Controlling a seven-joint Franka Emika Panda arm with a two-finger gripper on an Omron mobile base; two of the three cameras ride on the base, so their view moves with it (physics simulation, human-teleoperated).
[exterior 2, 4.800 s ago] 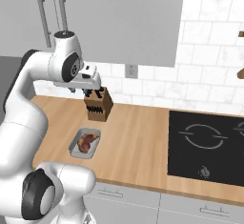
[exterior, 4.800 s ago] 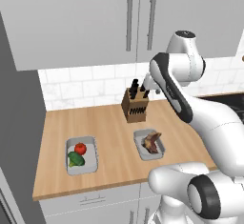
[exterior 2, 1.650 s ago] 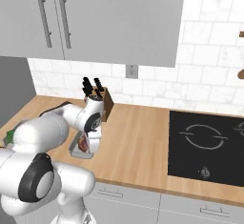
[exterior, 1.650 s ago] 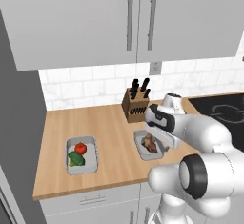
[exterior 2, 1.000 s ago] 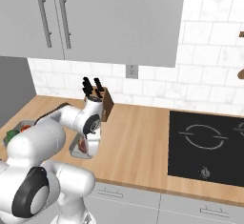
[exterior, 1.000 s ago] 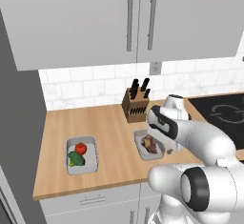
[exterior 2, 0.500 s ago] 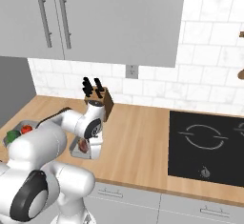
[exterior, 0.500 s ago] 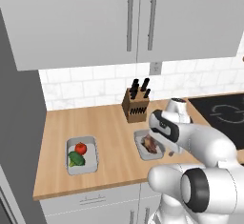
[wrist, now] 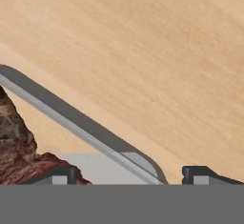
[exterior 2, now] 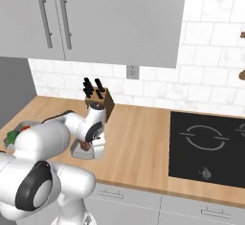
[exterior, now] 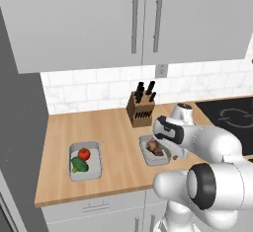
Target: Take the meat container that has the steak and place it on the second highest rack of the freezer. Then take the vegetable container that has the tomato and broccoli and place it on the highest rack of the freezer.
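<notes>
The meat container (exterior: 157, 150) sits on the wooden counter (exterior: 118, 142) with the steak (exterior: 155, 146) inside; it looks stiff and light, and its thin rim (wrist: 81, 123) looks like the best place to pinch it. The claw (wrist: 128, 175) is low over it, open, one finger on each side of that rim. The arm bends down sharply from the base.

The wooden counter (exterior: 118, 147) is overlooked from behind the arm, left and right; the knife block (exterior 2: 99, 102) is shared. The meat container's rim (wrist: 81, 125) is viewed very closely.
</notes>
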